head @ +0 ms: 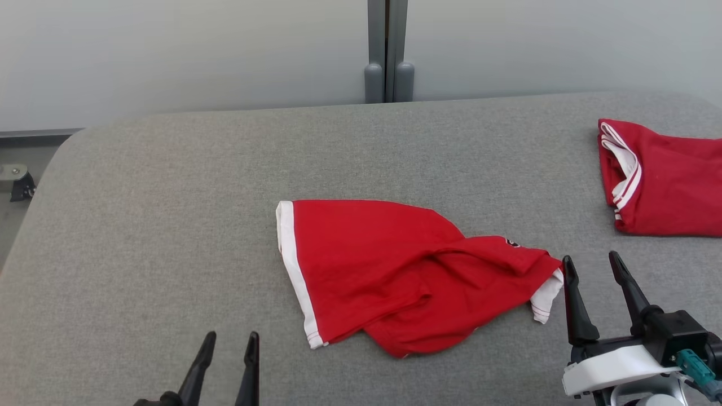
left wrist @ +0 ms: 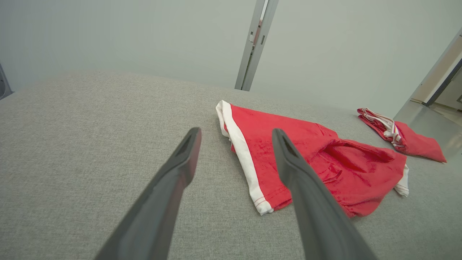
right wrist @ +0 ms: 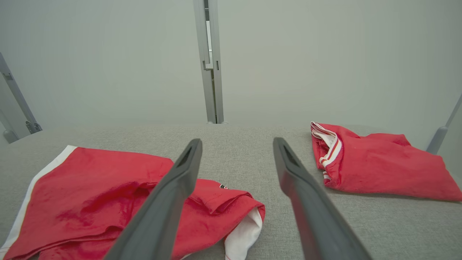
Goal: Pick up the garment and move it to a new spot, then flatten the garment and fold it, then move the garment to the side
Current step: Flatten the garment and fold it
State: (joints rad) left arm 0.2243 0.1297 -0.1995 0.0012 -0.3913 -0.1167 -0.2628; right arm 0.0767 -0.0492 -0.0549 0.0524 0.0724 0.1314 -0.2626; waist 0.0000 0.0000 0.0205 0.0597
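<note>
The garment (head: 395, 270) is a red piece with a white band along its left edge, lying rumpled and loosely folded in the middle of the grey table (head: 169, 197). It also shows in the left wrist view (left wrist: 317, 159) and the right wrist view (right wrist: 108, 195). My left gripper (head: 228, 344) stands open at the table's near edge, to the left of the garment and apart from it. My right gripper (head: 592, 268) is open too, just right of the garment's white-lined end, nothing between its fingers.
A second red garment (head: 660, 180) with white striped trim lies folded at the table's right edge, also seen as the folded red piece (right wrist: 375, 162) in the right wrist view. A grey post (head: 388, 51) stands behind the table's far edge.
</note>
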